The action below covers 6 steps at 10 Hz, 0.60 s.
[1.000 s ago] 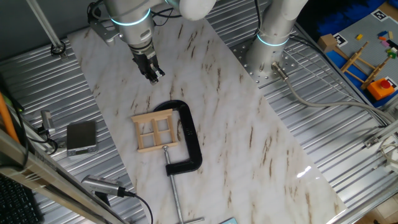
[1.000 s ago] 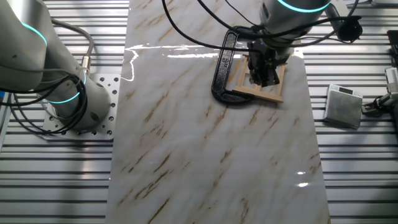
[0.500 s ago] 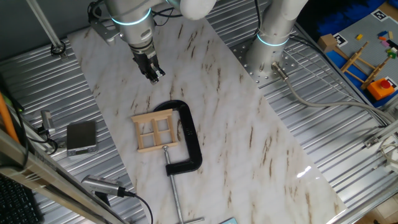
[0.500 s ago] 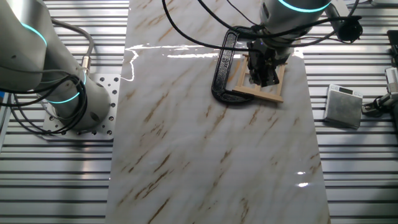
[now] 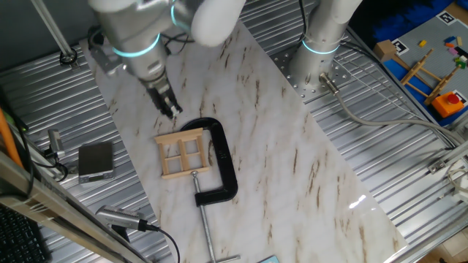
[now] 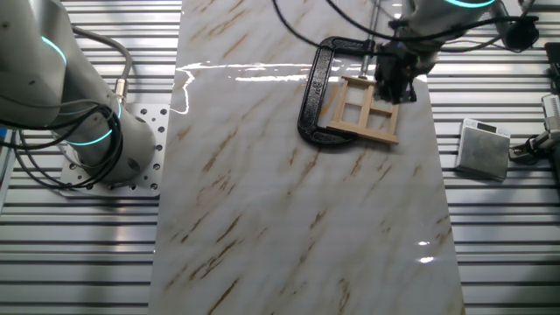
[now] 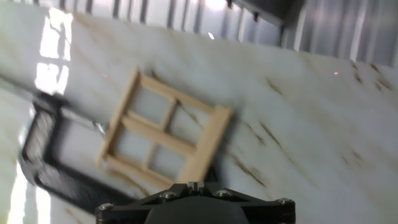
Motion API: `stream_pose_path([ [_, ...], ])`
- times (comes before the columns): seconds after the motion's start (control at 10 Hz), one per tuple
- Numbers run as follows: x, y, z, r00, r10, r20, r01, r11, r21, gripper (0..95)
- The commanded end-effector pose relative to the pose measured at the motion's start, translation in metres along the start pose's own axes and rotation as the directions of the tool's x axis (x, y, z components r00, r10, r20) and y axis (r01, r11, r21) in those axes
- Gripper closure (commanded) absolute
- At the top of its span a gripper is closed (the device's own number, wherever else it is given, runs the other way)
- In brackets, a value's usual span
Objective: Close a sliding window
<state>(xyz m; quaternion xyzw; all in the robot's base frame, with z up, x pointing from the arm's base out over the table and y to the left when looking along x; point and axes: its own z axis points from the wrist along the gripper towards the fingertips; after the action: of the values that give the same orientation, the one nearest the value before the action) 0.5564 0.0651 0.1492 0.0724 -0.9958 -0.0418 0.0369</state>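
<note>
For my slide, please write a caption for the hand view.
Hand camera looking down at the sliding window on the marble table, held by a black C-clamp.

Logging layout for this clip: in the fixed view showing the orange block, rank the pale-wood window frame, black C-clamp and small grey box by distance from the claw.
1. Pale-wood four-pane window frame, just below the claw.
2. Black metal C-clamp, on the frame's far side, lower right.
3. Small grey box, off the marble board to the left; close to the clamp in distance, so 2 and 3 are uncertain.
</note>
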Motion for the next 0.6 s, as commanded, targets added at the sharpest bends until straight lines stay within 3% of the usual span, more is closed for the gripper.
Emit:
stream_pose_path([
  [0.1, -0.024, 0.034, 0.012, 0.996, 0.085, 0.008, -0.085, 0.996, -0.005, 95.0],
  [0.3, -0.033, 0.047, 0.017, 0.994, 0.111, 0.008, -0.111, 0.994, -0.005, 95.0],
  [0.6, -0.032, 0.045, 0.016, 0.997, 0.072, 0.0, -0.072, 0.997, -0.019, 95.0],
])
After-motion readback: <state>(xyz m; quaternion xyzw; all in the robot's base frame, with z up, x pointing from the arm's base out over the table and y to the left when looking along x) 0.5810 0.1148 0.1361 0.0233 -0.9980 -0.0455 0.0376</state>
